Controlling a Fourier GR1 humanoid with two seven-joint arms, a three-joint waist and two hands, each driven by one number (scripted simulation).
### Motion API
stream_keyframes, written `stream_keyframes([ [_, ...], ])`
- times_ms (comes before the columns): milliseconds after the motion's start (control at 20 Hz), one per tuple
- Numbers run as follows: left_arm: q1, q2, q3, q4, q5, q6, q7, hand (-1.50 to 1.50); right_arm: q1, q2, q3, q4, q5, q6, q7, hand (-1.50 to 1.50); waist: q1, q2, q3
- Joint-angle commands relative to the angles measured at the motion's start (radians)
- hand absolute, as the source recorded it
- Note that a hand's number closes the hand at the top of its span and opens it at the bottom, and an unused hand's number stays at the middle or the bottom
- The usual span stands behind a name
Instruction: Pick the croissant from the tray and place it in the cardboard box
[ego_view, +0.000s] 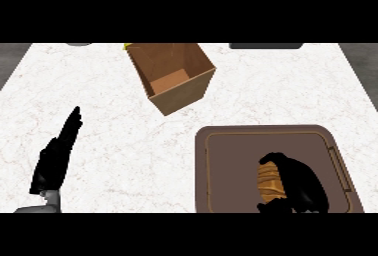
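Below, at lower right, the right robot hand (303, 186) curls round one croissant (270, 182) on one tray (221, 150); one box (173, 75) sits at upper centre of the desk (96, 85); the left robot hand (55, 157) rests with straight fingers at lower left.

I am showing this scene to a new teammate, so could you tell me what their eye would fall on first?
First, the right robot hand at lower right, its black fingers curled round the golden croissant on the brown tray. Next, the open cardboard box standing apart at the upper middle of the pale marble counter. The left robot hand rests open at the left edge.
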Motion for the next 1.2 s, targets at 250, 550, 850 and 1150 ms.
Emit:
stream_keyframes([
  [250,-0.03,0.02,0.033,-0.008,0.004,-0.032,0.039,0.0,-0.016,0.021,0.059,-0.024,0.207,-0.115,-0.004,1.5,-0.002,0.003,0.002],
  [550,-0.012,-0.042,-0.014,-0.019,-0.032,0.009,0.028,0.0,-0.36,-0.008,-0.107,0.351,0.227,-0.083,-0.059,1.5,0.015,0.007,0.003],
  [850,0.053,-0.019,0.009,-0.059,-0.034,-0.009,-0.009,0.0,-0.364,-0.049,-0.119,0.25,0.29,-0.055,-0.055,1.5,0.002,0.002,0.002],
  [1150,0.027,-0.035,-0.003,-0.043,-0.032,-0.022,0.013,0.0,-0.431,0.002,-0.149,0.115,0.215,-0.051,-0.097,1.5,-0.002,0.002,0.002],
])
